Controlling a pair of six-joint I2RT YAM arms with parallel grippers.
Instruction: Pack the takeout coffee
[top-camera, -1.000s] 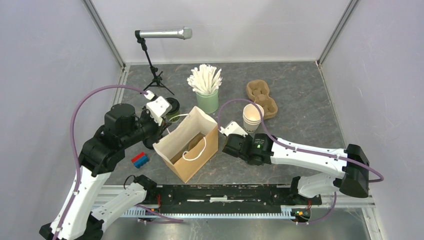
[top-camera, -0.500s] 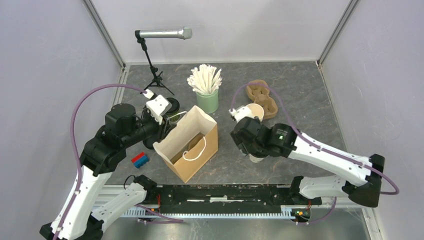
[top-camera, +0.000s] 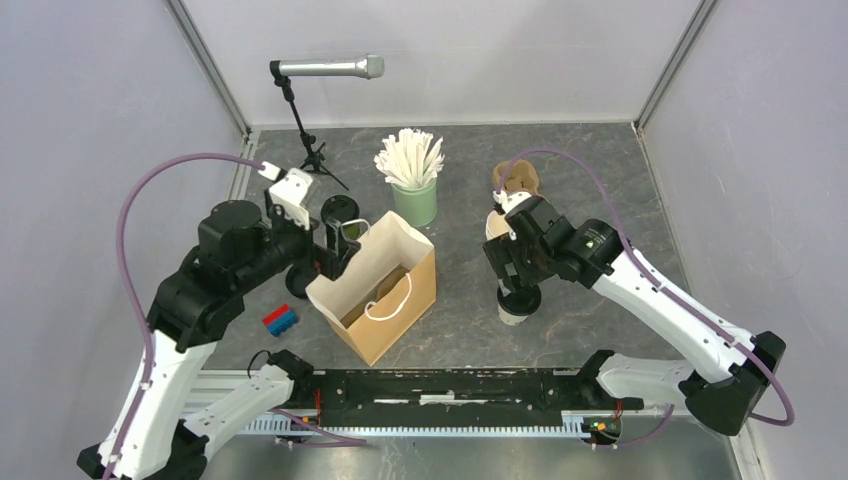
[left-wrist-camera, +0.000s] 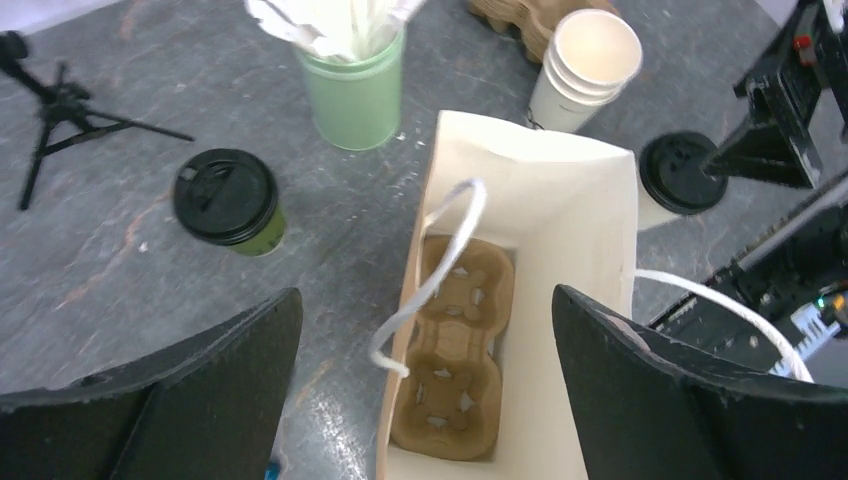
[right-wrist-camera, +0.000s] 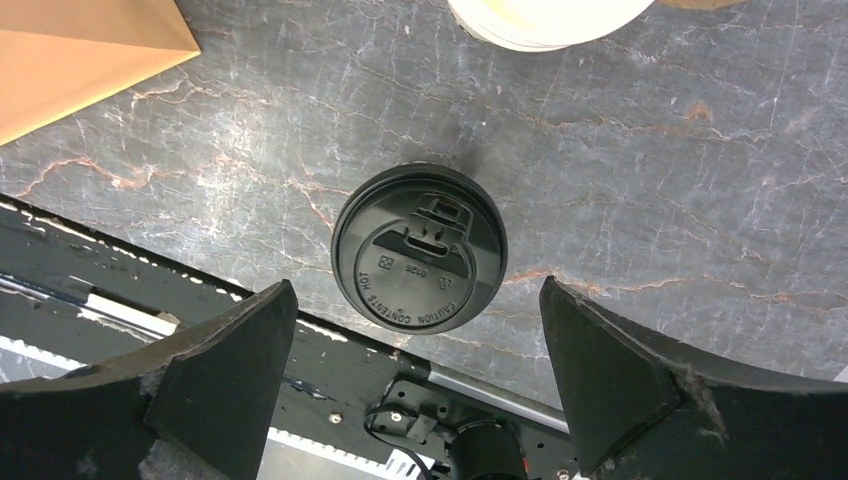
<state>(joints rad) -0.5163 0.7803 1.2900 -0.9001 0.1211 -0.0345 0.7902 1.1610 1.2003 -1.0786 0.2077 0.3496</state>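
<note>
The takeout coffee is two lidded cups. The olive-green cup (top-camera: 341, 212) (left-wrist-camera: 228, 200) stands on the table just behind the open paper bag (top-camera: 385, 290) (left-wrist-camera: 560, 200). The white cup (top-camera: 519, 302) (right-wrist-camera: 418, 262) stands to the right of the bag, black lid up. My left gripper (top-camera: 335, 255) (left-wrist-camera: 426, 295) hangs open over the bag's left rim and holds nothing. A pulp cup carrier (left-wrist-camera: 455, 360) lies on the bag's floor. My right gripper (top-camera: 517, 280) (right-wrist-camera: 418, 283) hovers open straight above the white cup, one finger out to each side and clear of it.
A mint-green cup of white sticks (top-camera: 415, 190) and a stack of lidless cups (left-wrist-camera: 585, 65) stand behind the bag. A second pulp carrier (top-camera: 520, 178) lies at the back right. A microphone on a tripod (top-camera: 310, 100) stands back left. A red-and-blue block (top-camera: 280, 320) lies front left.
Both grippers have opened wide. The right gripper rose a little above the white cup. The left gripper lifted and drew back a little from the bag's rim.
</note>
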